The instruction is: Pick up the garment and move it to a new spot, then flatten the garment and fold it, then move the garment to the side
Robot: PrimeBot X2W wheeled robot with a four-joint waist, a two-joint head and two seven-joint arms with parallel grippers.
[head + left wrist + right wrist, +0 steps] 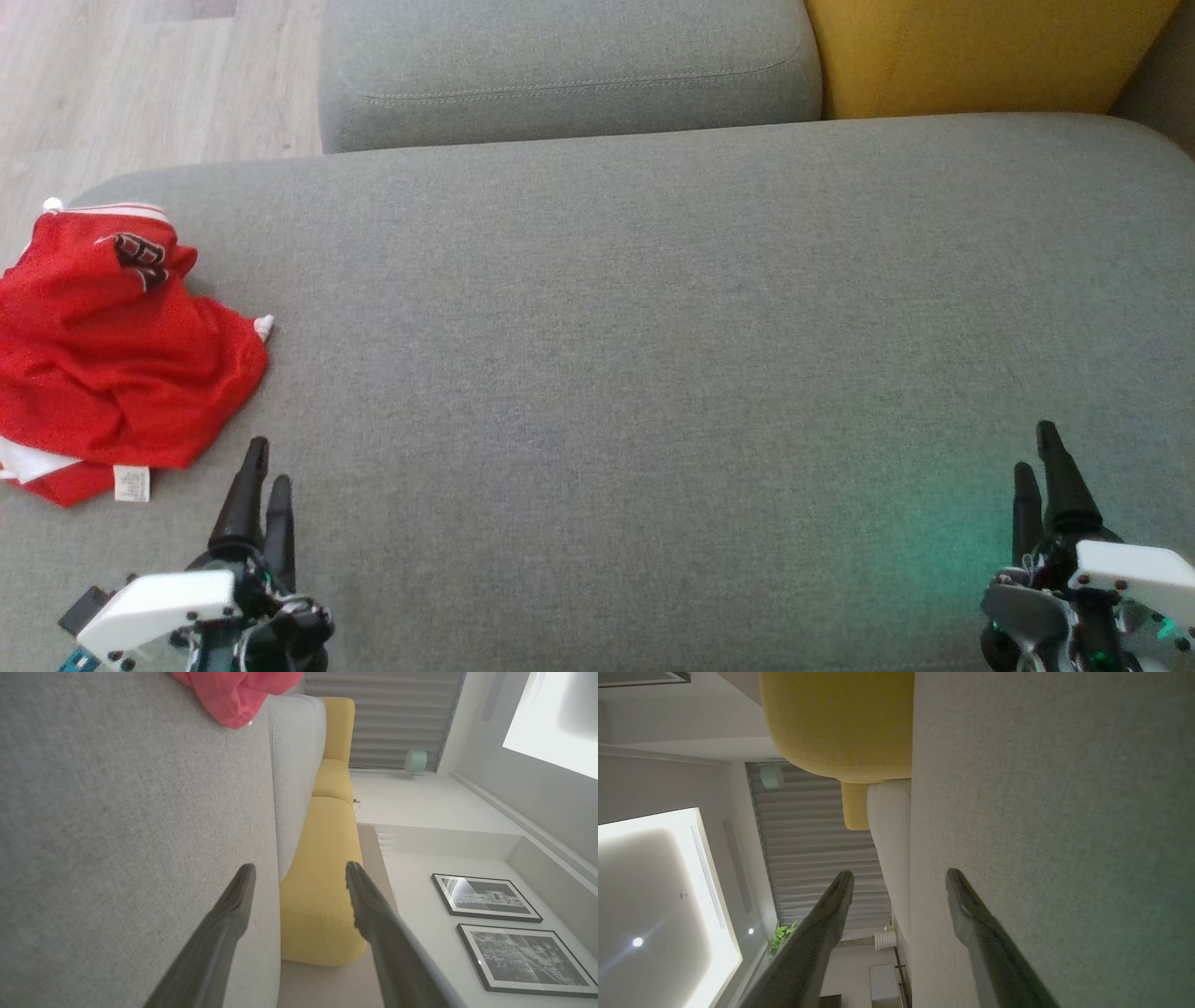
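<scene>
A crumpled red garment [103,364] with white trim and a dark logo lies at the left edge of the grey sofa seat [653,355]. Its red fabric [238,693] also shows at the top of the left wrist view. My left gripper [267,462] rests at the lower left, just below and right of the garment, apart from it, open with nothing between its fingers [233,910]. At the lower right, my right gripper [1038,446] stands open and holds nothing, far from the garment; one of its fingers [966,905] hovers over the grey cushion.
A grey back cushion [569,65] and a yellow cushion [980,51] border the far side of the seat. Wooden floor [140,84] lies beyond the upper left corner. The seat's left edge runs beside the garment.
</scene>
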